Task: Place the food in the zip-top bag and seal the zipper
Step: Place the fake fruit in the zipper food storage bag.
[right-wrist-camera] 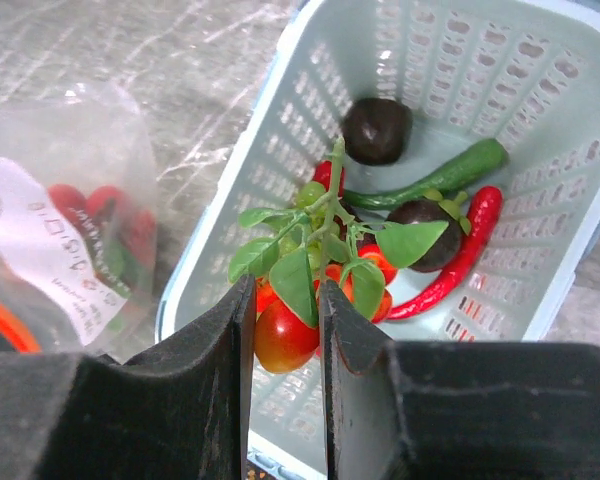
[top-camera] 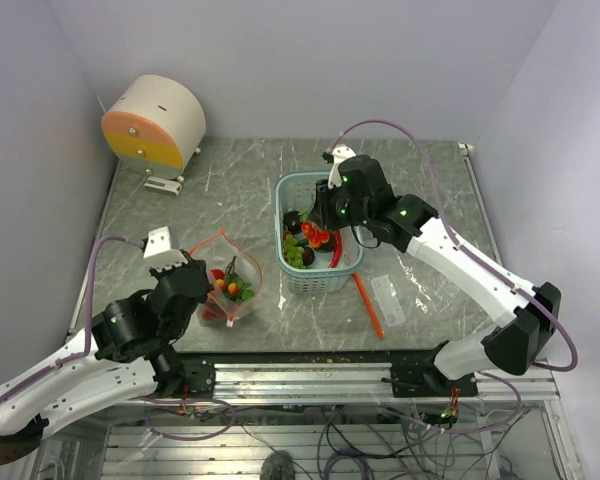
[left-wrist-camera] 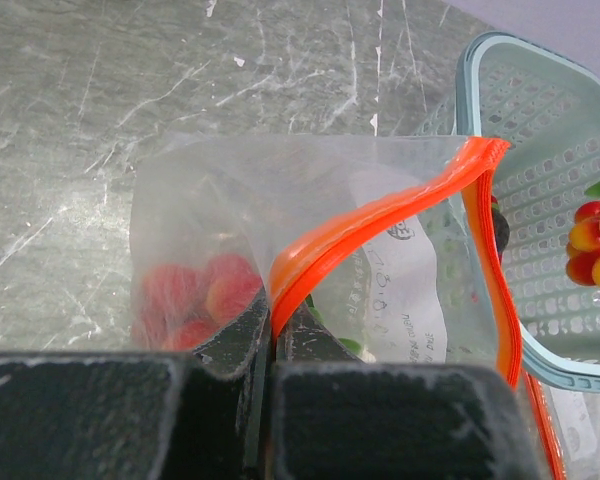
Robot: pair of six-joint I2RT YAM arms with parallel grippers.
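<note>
Left claw (left-wrist-camera: 273, 330) clamped on zipper (left-wrist-camera: 380, 215) of zip-top bag (left-wrist-camera: 210, 200). Bag on table (left-wrist-camera: 80, 100) beside basket (right-wrist-camera: 540, 120), some food (left-wrist-camera: 205, 295) inside. Right claw (right-wrist-camera: 285, 300) pinching leafy tomato sprig (right-wrist-camera: 280, 340) above basket.

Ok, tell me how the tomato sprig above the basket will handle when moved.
Likely light: the tomato sprig is small toy fruit. Its leafy stems look bendy, so tomatoes may dangle and swing from the right gripper. Leaves could snag the basket mesh.
</note>
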